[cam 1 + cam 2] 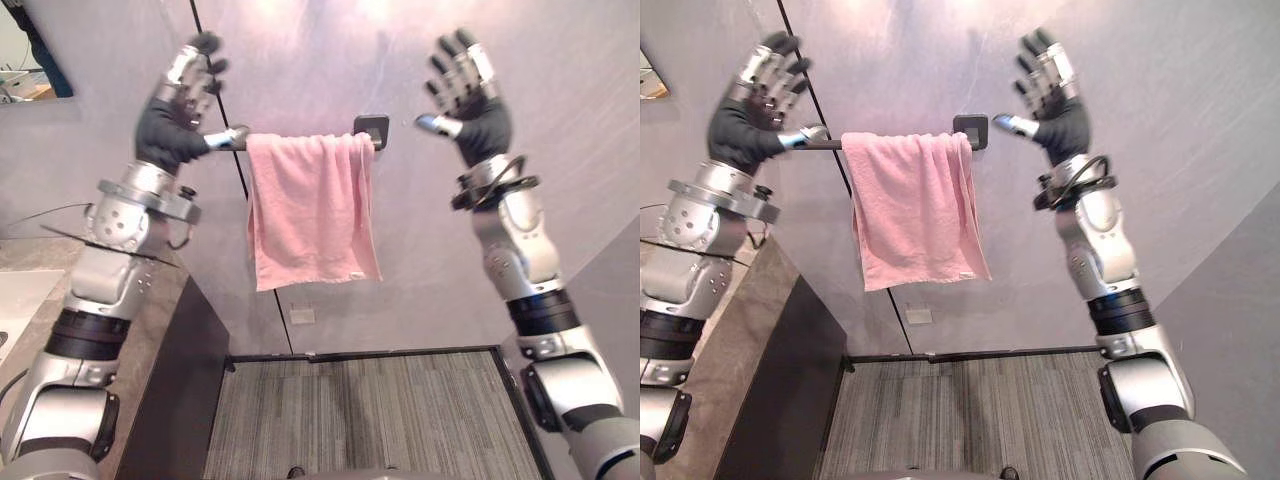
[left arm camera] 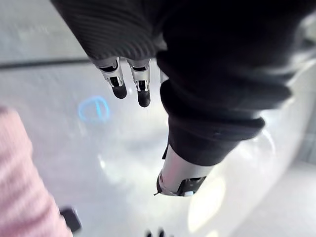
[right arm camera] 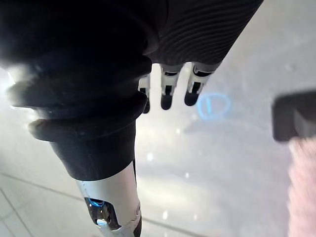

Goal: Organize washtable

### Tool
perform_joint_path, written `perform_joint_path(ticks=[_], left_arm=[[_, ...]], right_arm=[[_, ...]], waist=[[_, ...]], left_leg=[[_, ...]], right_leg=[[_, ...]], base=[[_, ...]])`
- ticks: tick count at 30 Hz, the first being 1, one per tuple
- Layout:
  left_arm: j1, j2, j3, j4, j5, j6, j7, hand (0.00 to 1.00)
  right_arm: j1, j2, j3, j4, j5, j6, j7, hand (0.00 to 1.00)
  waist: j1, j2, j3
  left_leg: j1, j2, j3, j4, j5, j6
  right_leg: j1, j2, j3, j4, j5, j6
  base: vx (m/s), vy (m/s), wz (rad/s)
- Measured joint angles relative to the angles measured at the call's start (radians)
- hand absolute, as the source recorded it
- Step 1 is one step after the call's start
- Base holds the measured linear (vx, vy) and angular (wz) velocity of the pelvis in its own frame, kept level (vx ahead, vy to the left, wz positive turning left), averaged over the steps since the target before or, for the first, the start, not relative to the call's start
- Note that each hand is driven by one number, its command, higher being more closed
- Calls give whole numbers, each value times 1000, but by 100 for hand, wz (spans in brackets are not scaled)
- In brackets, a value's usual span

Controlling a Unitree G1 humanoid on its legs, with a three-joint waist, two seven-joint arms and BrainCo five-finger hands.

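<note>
A pink towel (image 1: 312,208) hangs folded over a dark wall rail (image 1: 825,146), reaching to the rail's black end bracket (image 1: 372,128). My left hand (image 1: 178,105) is raised at the rail's left end, open, its thumb lying in front of the bar just left of the towel. To the right of the bracket my right hand (image 1: 466,92) is held up, open and holding nothing, with its thumb pointing toward the bracket. The towel's edge (image 2: 22,192) shows in the left wrist view. The right wrist view shows the bracket (image 3: 295,117) and a strip of towel (image 3: 302,190).
The grey stone washtable top (image 1: 110,370) with a dark side panel (image 1: 170,400) stands at the lower left, a white basin (image 1: 15,305) set in it. A mirror edge (image 1: 35,50) is at the upper left. Striped grey flooring (image 1: 370,415) lies below.
</note>
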Motion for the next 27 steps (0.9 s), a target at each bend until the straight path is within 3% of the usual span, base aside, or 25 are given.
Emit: perform_joint_path(ticks=[5, 12, 19, 27], left_arm=[[125, -23, -83, -89, -74, -7, -49, 0], [211, -23, -210, -101, -114, 35, -133, 0], [260, -23, -236, -27, -116, 40, -132, 0], [263, -26, -238, 112, -115, 58, -104, 0]], right_arm=[[71, 6, 151, -58, 64, 1, 54, 0], [105, -75, 301, -84, 99, 9, 134, 0], [163, -168, 340, -76, 119, 12, 150, 0], [171, -171, 337, -26, 119, 13, 147, 0]], waist=[[-7, 13, -33], [-9, 12, -52], [-11, 10, -75], [-9, 6, -74]], left_leg=[[7, 3, -3, 0, 0, 0], [-5, 4, -6, -1, 0, -1], [-49, 11, -32, 0, 2, -4], [-112, 20, -40, 1, 15, -16]], right_leg=[[-2, 1, -12, 27, -22, 3], [-2, 2, -17, 22, -22, 3], [-24, -3, -32, 1, -15, 1], [-91, 12, -35, 0, -4, -11]], base=[[-14, -5, 4], [-31, -9, 2], [-3, -9, 10], [3, -11, 2]])
